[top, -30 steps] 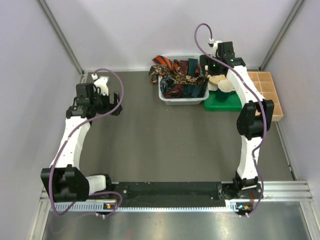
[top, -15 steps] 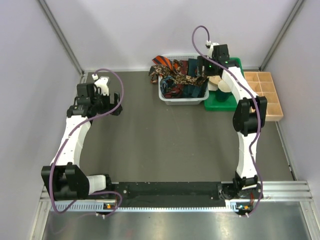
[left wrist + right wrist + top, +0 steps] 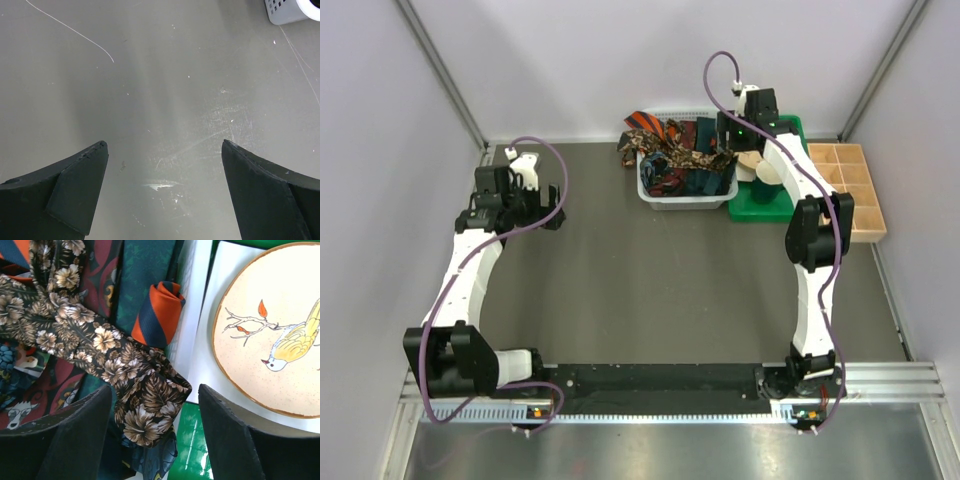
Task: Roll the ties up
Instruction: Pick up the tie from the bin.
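Observation:
The ties (image 3: 678, 152) lie heaped in a white mesh basket (image 3: 685, 203) at the back of the table; some hang over its left rim. My right gripper (image 3: 730, 140) hovers at the basket's right edge. In the right wrist view, the right gripper (image 3: 155, 387) stands open astride the folded end of a brown leaf-patterned tie (image 3: 145, 390), with a gap on the right side. An orange and navy striped tie (image 3: 157, 312), a dark teal one (image 3: 145, 270) and a dark red one (image 3: 102, 275) lie behind. My left gripper (image 3: 552, 212) (image 3: 164, 143) is open over bare table.
A green tray (image 3: 765, 208) right of the basket holds a cream plate with a bird painted on it (image 3: 270, 330). A wooden compartment box (image 3: 850, 185) sits at the far right. A basket corner (image 3: 285, 10) shows in the left wrist view.
The right arm has shifted slightly left, keeping its gripper over the basket's right edge. The left arm has not moved.

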Robot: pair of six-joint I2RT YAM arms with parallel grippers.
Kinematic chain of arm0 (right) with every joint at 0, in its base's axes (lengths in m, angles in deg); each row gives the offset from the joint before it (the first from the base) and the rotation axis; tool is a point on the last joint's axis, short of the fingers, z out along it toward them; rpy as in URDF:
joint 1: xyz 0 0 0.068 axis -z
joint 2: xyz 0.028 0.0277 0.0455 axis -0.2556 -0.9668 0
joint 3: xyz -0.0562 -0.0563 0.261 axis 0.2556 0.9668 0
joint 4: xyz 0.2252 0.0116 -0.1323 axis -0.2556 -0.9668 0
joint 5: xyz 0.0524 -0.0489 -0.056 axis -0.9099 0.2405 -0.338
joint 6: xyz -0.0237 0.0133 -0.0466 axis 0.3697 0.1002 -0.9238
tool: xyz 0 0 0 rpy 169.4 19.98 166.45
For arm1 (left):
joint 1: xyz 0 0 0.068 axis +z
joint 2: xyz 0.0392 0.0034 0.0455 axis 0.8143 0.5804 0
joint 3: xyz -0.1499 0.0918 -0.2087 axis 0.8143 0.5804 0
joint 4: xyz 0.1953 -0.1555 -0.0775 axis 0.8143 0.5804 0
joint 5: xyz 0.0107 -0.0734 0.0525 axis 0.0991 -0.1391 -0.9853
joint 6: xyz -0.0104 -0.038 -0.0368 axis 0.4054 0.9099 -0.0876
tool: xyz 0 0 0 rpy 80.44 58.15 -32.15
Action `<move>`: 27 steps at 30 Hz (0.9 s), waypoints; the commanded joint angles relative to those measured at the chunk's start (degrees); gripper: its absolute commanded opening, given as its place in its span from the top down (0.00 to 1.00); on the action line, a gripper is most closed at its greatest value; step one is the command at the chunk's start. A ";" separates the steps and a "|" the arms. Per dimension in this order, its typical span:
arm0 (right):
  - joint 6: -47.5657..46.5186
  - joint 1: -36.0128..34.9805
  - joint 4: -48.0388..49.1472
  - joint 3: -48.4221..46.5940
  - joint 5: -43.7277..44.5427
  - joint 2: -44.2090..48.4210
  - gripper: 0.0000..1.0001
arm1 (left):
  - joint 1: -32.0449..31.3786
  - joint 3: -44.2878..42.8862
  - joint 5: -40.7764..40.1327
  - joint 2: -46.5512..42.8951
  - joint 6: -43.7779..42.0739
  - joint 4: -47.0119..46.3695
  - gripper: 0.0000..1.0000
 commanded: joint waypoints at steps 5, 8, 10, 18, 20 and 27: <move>-0.34 -0.73 0.41 -0.23 3.32 0.85 0.35 | 0.20 0.29 1.31 0.09 -0.06 -2.77 0.01; -0.34 -0.73 0.15 -0.23 2.79 0.85 0.47 | 0.20 0.20 1.22 0.00 -0.06 -2.86 0.01; -0.34 -0.73 -0.20 -0.23 2.18 1.03 0.54 | 0.20 0.11 1.14 0.17 -0.06 -2.86 0.01; 0.01 -0.73 -0.82 -0.49 0.78 1.82 0.81 | 0.20 -0.68 1.57 0.70 0.03 -2.86 0.01; -0.16 -0.73 -0.29 -0.41 -0.63 2.61 0.97 | 0.20 -0.94 1.66 1.05 0.12 -2.86 0.01; -1.83 -1.60 1.99 -0.85 -6.70 6.64 1.00 | 0.20 -3.48 1.22 2.20 -0.06 -2.59 0.01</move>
